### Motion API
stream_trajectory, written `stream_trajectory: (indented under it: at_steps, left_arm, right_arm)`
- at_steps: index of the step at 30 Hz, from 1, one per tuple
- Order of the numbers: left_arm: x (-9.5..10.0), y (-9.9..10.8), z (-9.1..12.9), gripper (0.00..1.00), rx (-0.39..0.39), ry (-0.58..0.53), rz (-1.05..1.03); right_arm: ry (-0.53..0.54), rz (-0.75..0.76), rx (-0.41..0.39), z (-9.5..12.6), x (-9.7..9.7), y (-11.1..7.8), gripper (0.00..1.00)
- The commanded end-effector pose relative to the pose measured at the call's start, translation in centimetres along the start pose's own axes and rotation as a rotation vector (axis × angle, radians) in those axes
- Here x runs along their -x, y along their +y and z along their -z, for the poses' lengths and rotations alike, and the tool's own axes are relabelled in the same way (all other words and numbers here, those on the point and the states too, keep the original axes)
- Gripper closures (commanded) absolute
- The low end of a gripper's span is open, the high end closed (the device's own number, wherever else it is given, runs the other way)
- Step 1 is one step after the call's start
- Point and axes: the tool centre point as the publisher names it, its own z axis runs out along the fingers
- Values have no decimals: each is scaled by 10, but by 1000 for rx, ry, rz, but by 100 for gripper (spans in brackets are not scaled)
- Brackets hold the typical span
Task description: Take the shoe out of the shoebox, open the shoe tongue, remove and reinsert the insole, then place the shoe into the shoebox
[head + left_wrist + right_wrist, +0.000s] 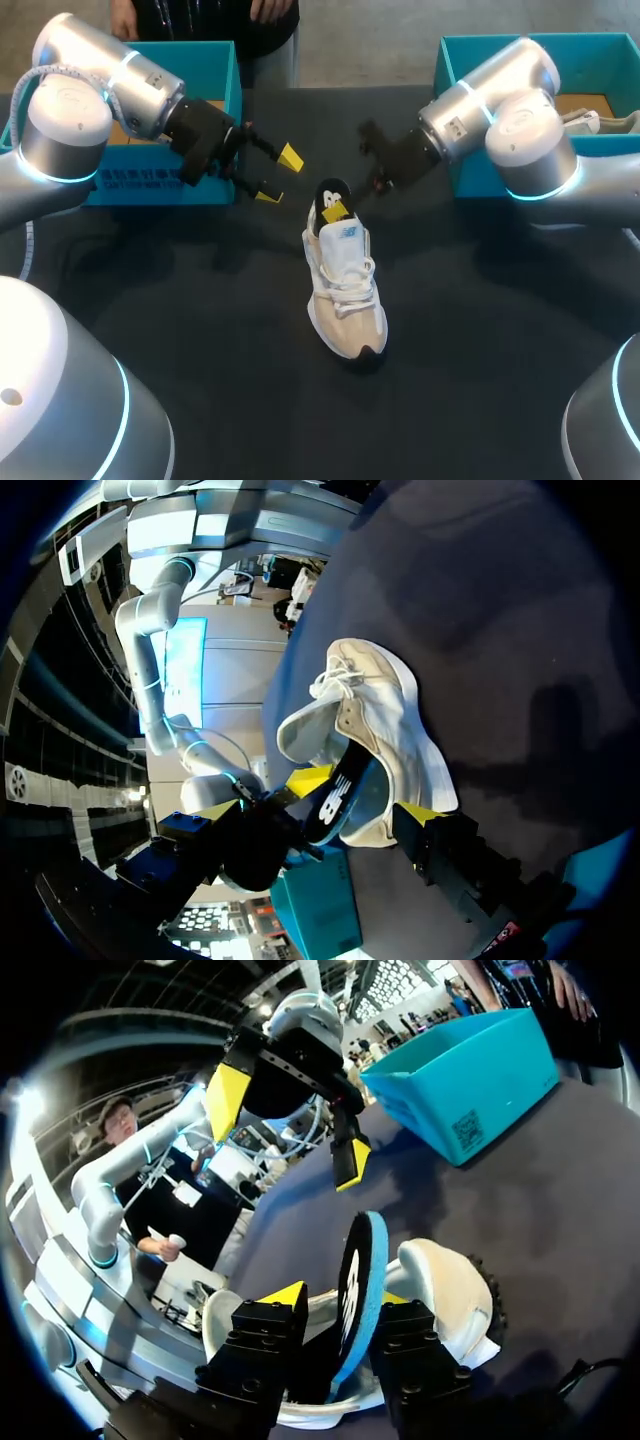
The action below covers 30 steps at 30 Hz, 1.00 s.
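Right wrist view: the insole, black with a blue edge, stands on edge, with its lower end inside the heel opening of the white shoe. The shoe lies upright mid-table, toe toward the near side, well apart from the teal shoeboxes at far left and far right.

**Likely hazards.**
- Nothing restrains the shoe, so a pull or push on the insole may drag, lift or tip it over.
- The grip is on the heel end only. The thin insole could twist, slip out, or fold against the collar or the tongue if driven forward at an angle.
- The two grippers are near each other over the heel, so a careless approach risks a collision.

**Jaws.**
- The right gripper has its jaws narrow, one yellow tip on each face of the insole, clamping it.
- The left gripper hangs just far-left of the heel with its jaws spread wide. It holds nothing and touches neither the shoe nor the insole.
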Motion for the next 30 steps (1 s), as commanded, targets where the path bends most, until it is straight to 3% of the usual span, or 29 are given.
stream_trajectory:
  at_steps: [1, 12, 14, 16, 17, 30]
  left_arm:
    - [0, -2, 1, 0, 2, 1, -3]
    - [0, -3, 2, 0, -3, 4, -6]
    - [1, -3, 3, 0, -4, 6, -7]
    - [1, -4, 3, 0, -3, 7, -7]
    - [1, -4, 3, 0, -3, 8, -7]
    - [3, -6, 0, 0, -6, 11, -9]
  right_arm:
    - [-16, 2, -5, 7, -4, 2, 67]
    - [-42, 6, 6, 15, 5, 8, 70]
    - [-43, -3, 1, 15, 7, 8, 79]
    - [-39, -13, -1, 14, 8, 6, 96]
    - [-38, -14, -2, 14, 8, 5, 100]
    - [13, -26, -61, -2, 7, -1, 100]
